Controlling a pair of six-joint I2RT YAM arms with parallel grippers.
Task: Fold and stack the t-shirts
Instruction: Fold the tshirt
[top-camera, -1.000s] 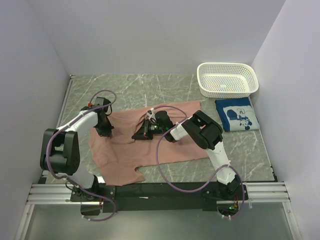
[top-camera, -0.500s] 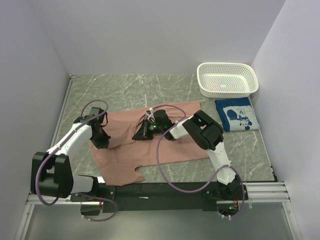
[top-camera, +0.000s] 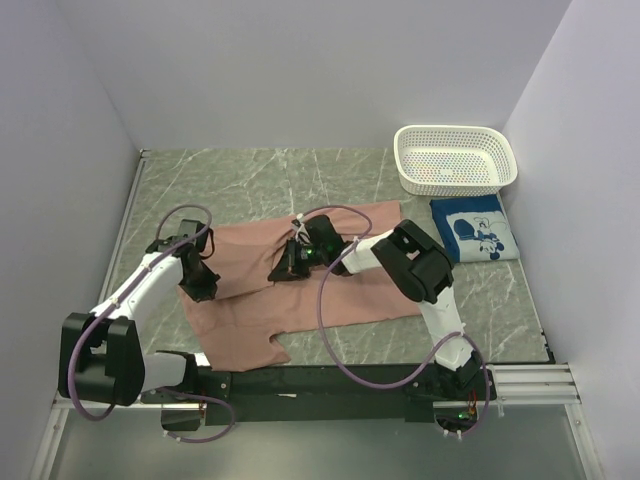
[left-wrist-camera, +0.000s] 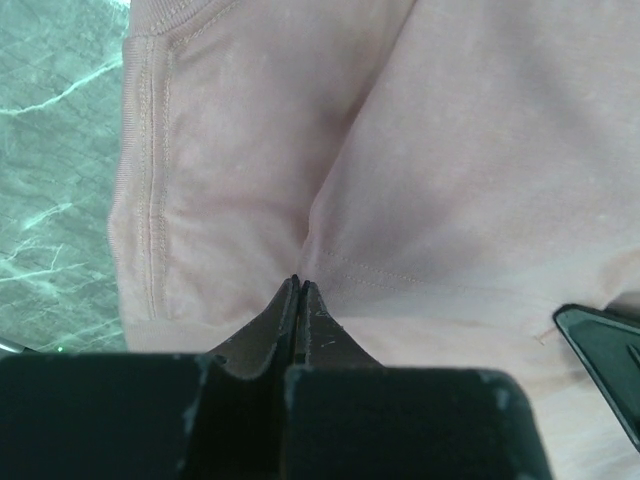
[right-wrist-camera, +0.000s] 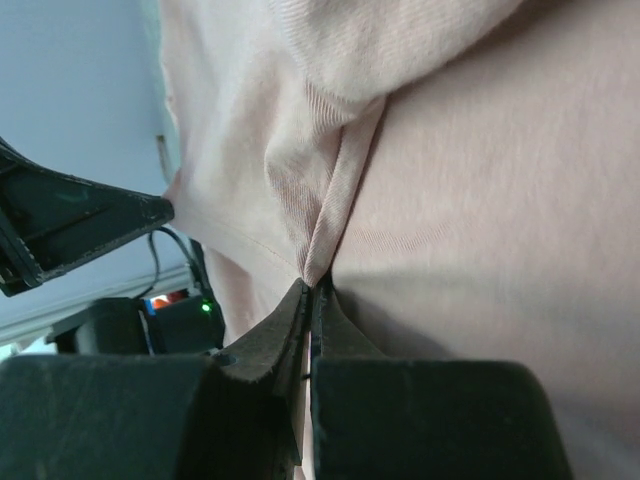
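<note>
**Top view.** The pink t-shirt (top-camera: 330, 300) lies spread on the table (top-camera: 260, 185), print not visible. The left gripper (top-camera: 200, 287) sits at the shirt's left edge, and the cloth extends to the right of its fingers. The right gripper (top-camera: 283, 271) sits on the shirt's upper middle area, with cloth on all sides of its fingers. The two grippers are apart, with a stretch of pink cloth between them. The blue t-shirt (top-camera: 475, 230) lies folded, print up, well apart from both grippers at the right side of the table. It lies just in front of the white basket (top-camera: 456, 131).

**Left wrist view.** The fingers of the left gripper (left-wrist-camera: 298, 286) are pressed together, clamped on a pinch of the pink t-shirt (left-wrist-camera: 420, 150). Creases in the cloth converge at the fingertips. A stitched hem runs to the left of the fingers, and bare table (left-wrist-camera: 50, 150) shows beyond it.

**Right wrist view.** The fingers of the right gripper (right-wrist-camera: 312, 288) are pressed together, clamped on a raised ridge of the pink t-shirt (right-wrist-camera: 480, 210). The ridge rises from the fingertips and widens away from them. Flat cloth lies to the right of the fingers and gathered cloth lies to the left.
</note>
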